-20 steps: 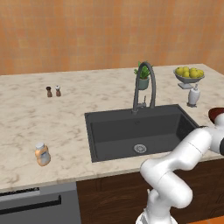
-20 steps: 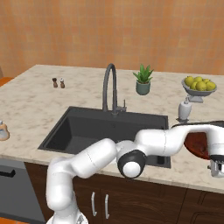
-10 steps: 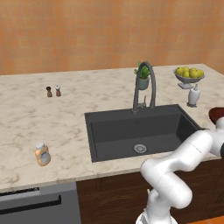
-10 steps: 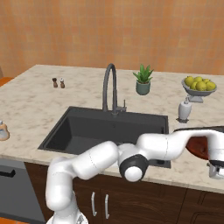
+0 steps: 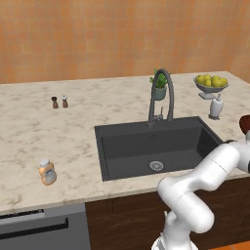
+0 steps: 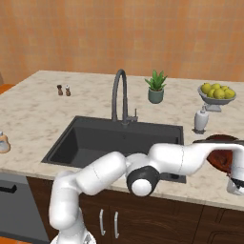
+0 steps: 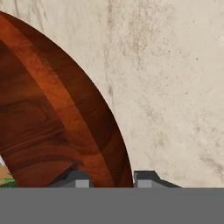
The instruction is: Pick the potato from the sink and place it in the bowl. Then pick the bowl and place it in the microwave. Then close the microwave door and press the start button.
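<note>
You face a pale marble counter (image 5: pixel 29 141); set into it is the dark grey sink (image 5: pixel 151 149), its basin bare around the round steel drain (image 5: pixel 156 165), with an arched faucet (image 5: pixel 161 95) behind it; the white arm (image 6: pixel 167 164) stretches right across the counter to the reddish-brown wooden bowl (image 6: pixel 221 151) at the counter's right end; in the hand view the gripper (image 7: pixel 111 178) straddles the bowl's rim, one fingertip (image 7: pixel 78 178) inside and one outside, so the fingers are parted around the wall; whether they pinch it you cannot tell; a grey bowl of yellow fruit (image 6: pixel 217 93) and a small potted plant (image 6: pixel 156 88) stand behind; the potato is hidden.
</note>
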